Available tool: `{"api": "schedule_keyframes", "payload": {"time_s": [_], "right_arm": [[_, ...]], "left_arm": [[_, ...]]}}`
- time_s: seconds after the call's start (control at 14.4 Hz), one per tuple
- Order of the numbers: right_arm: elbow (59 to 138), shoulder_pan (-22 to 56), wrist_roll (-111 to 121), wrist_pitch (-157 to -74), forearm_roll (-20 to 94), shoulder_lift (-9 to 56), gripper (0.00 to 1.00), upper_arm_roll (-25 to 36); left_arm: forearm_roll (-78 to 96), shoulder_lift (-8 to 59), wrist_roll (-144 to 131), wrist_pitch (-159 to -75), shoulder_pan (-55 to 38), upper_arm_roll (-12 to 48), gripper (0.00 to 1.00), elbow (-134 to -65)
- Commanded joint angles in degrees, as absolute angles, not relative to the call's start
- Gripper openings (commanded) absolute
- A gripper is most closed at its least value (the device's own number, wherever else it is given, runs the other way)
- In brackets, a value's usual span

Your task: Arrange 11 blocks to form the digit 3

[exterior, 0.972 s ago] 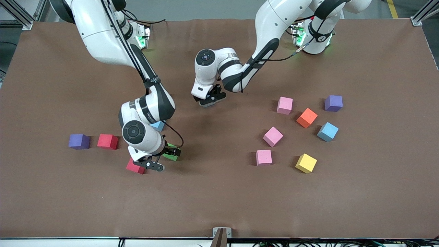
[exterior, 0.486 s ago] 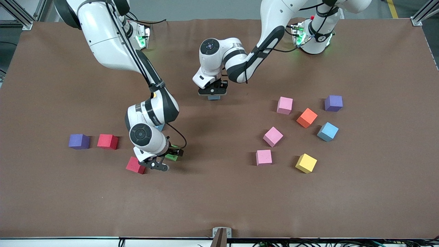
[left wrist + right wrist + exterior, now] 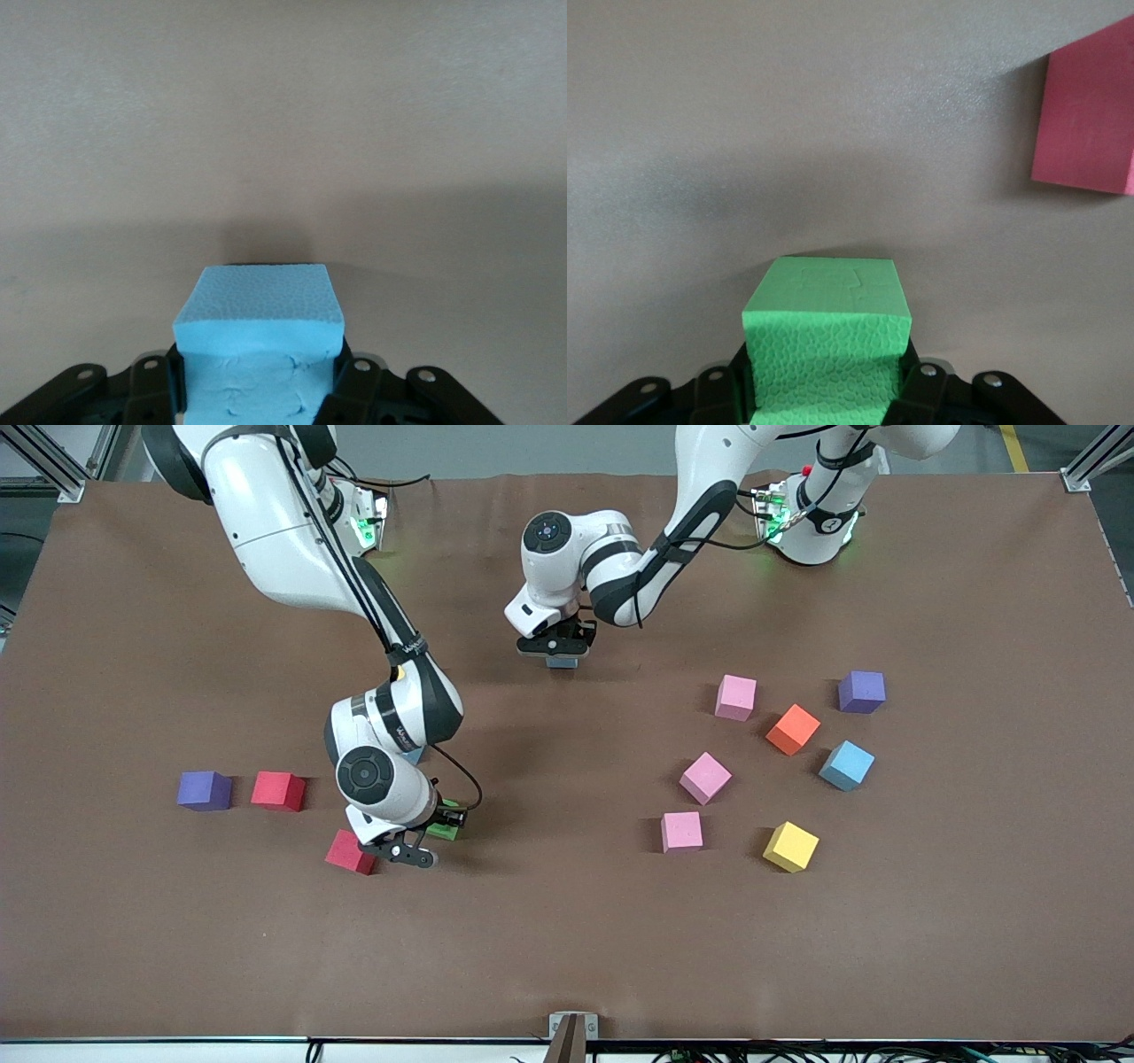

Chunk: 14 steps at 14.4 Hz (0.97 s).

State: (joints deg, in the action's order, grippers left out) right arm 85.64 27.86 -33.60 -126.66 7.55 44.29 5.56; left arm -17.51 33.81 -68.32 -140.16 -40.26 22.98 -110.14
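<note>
The blocks lie spread on the bench (image 3: 567, 957). The left end effector (image 3: 558, 654) squeezes a blue block (image 3: 257, 323) over the bench's middle. The right end effector (image 3: 425, 841) grips a green block (image 3: 826, 341), beside a red block (image 3: 349, 852).

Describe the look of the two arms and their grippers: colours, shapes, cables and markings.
Both arms have glossy white rounded shells with black joint bands and round black caps at the wrists. Thin black cables run along each arm. Green lights glow at both bases. The right gripper and the left gripper are black, two-fingered, with small screws showing in the wrist views.
</note>
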Motion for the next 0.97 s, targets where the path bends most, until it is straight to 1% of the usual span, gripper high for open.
{"api": "schedule_keyframes", "payload": {"time_s": [0.0, 0.14, 0.28, 0.35, 0.42, 0.49, 0.56, 0.62, 0.76, 0.9], "right_arm": [[84.8, 27.7, -33.8, -126.4, 7.8, 44.2, 0.38, 5.9], [83.2, 27.8, -33.8, -125.8, 7.6, 43.9, 0.34, 5.9], [83.1, 28.1, -33.7, -124.6, 7.3, 42.2, 0.32, 6.0], [83.0, 28.1, -33.2, -122.6, 7.2, 41.8, 0.30, 6.1], [83.0, 28.1, -32.8, -120.9, 7.3, 41.6, 0.25, 6.1], [83.0, 28.0, -33.1, -120.6, 7.6, 40.9, 0.15, 6.1], [83.0, 28.1, -33.6, -120.4, 8.0, 40.8, 0.09, 6.1], [83.1, 27.8, -34.7, -120.0, 8.0, 40.4, 0.09, 6.2], [83.6, 26.6, -34.5, -118.0, 7.9, 38.2, 0.13, 6.3], [83.5, 24.5, -34.3, -117.7, 8.0, 38.0, 0.11, 5.9]], "left_arm": [[-18.9, 33.9, -68.7, -142.2, -39.8, 23.1, 0.18, -111.0], [-18.8, 34.0, -69.2, -142.2, -39.8, 23.1, 0.22, -111.0], [-18.8, 34.8, -72.0, -142.2, -39.8, 23.0, 0.29, -110.8], [-18.8, 35.1, -73.0, -142.2, -39.8, 23.0, 0.35, -110.7], [-18.8, 35.2, -73.2, -142.2, -39.8, 22.9, 0.47, -110.7], [-18.9, 35.2, -73.2, -142.2, -39.8, 22.9, 0.61, -110.8], [-18.9, 35.1, -73.3, -142.2, -39.9, 22.8, 0.85, -110.7], [-18.9, 34.8, -73.6, -142.2, -39.7, 22.8, 1.00, -110.7], [-19.2, 34.0, -73.2, -141.9, -39.8, 22.7, 1.00, -110.4], [-19.9, 31.4, -73.2, -141.4, -39.6, 22.7, 1.00, -110.3]]}}
